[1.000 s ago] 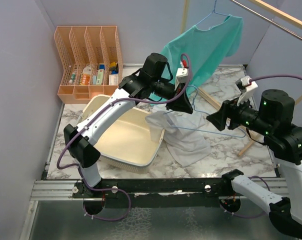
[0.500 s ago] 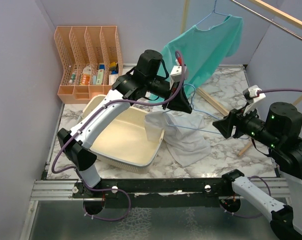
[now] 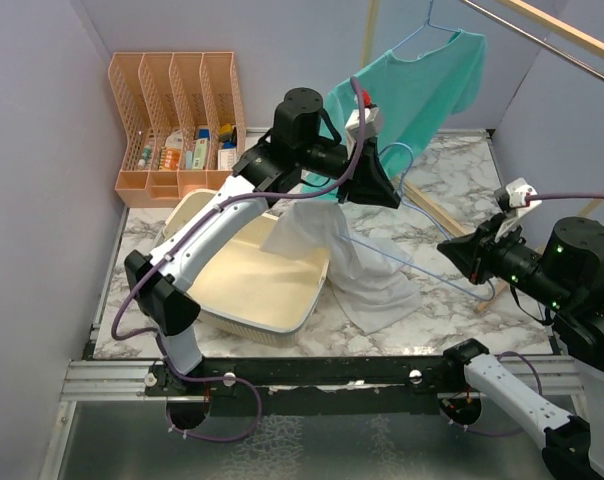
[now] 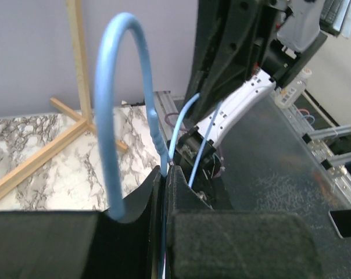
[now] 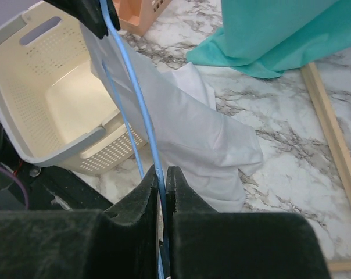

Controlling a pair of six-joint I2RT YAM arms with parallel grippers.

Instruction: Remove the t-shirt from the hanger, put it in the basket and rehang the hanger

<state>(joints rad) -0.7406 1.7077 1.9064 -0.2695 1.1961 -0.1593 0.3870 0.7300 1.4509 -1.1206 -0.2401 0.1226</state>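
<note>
Tees: 2. White tee (image 3: 367, 285) at ctr, draped on blue hanger (image 5: 133, 81), hem on marble table (image 3: 452, 170). Teal tee (image 3: 422, 90) at 1 o'clock (on 2nd hanger (image 3: 414, 40)). L gripper (image 4: 165, 174) pinches the blue hanger's neck, R gripper (image 5: 162, 174) its shoulder wire. 1 basket (image 3: 282, 325) at 8 o'clock. Lilac walls (image 3: 32, 150).

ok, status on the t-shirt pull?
Left end effector shut on blue hanger at hook, right end effector on far end. White t-shirt not off, draping onto table. Basket alongside.
</note>
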